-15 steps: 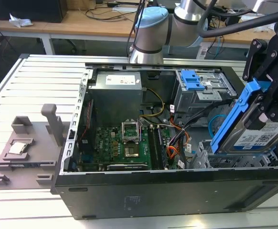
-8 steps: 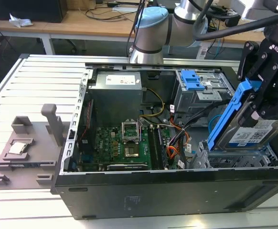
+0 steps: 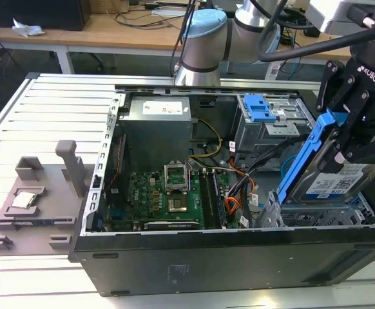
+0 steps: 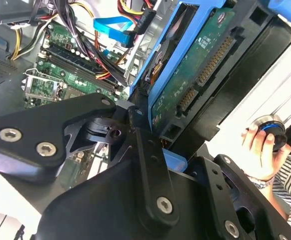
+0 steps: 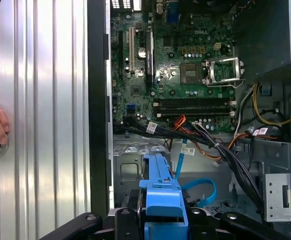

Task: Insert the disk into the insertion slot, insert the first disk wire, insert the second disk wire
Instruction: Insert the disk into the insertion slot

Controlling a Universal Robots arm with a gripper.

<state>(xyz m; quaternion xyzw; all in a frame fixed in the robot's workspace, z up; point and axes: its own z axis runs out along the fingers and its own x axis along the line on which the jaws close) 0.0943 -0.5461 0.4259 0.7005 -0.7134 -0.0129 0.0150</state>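
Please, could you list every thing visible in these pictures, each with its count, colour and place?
computer case: one, black, open, on the slatted table
motherboard: one, green, inside the case
tall cage: one, grey with blue latch, inside the case at the exterior view's right
disk: one, silver-grey in blue caddy, tilted over the insertion slot
insertion slot: one, silver, low, near the tall cage
cables: one bundle, black, orange, yellow and blue, between motherboard and cages
fixture: one, grey, on the table at the exterior view's left
person's hand: one, on a round black-and-blue knob
robot arm: one, silver and light blue, behind the case
gripper: one, black, fingers part open, gripping the disk
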